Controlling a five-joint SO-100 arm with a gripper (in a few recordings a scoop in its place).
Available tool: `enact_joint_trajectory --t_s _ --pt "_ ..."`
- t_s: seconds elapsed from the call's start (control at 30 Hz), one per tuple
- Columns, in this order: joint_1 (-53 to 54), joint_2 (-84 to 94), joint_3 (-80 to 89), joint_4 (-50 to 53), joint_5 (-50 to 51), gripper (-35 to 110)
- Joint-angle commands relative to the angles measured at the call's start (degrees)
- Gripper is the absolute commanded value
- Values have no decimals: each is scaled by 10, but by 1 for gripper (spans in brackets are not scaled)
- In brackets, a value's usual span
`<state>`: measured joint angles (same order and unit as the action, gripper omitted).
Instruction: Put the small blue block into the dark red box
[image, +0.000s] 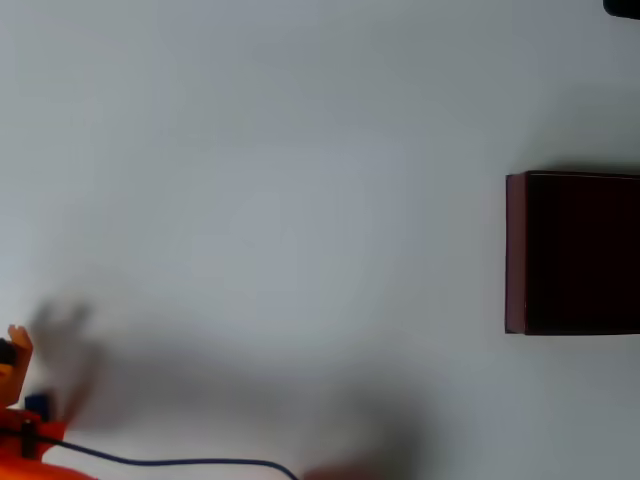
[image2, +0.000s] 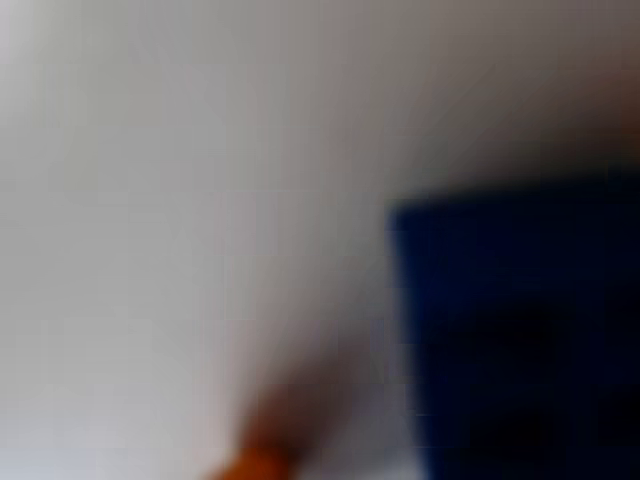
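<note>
The dark red box (image: 516, 255) stands at the right edge of the overhead view, its dark inside facing up. My orange gripper (image: 24, 385) pokes in at the lower left corner, far from the box. The small blue block (image: 38, 405) shows as a dark blue patch right against the orange fingers (image: 18, 345). In the wrist view everything is blurred: the blue block (image2: 510, 340) looms large and very close at the right, with an orange fingertip (image2: 258, 462) at the bottom edge. Whether the jaws are pressing on the block I cannot make out.
A white table (image: 300, 200) spreads between the gripper and the box. A dark cable (image: 180, 463) runs along the bottom edge from the arm. A black object (image: 622, 6) sits in the top right corner.
</note>
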<state>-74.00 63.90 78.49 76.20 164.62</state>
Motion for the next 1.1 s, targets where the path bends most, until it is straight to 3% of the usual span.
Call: enact_joint_trajectory --t_s 0.0,0.13,0.4,0.53,0.73,1.07 --pt "-11 50 67 -71 10 16" --pt "-9 57 110 -119 -12 0" --pt "10 46 97 -108 -66 0" --pt "30 69 65 -17 -115 0" --pt "113 161 24 178 -300 0" --pt "306 388 171 214 -620 0"
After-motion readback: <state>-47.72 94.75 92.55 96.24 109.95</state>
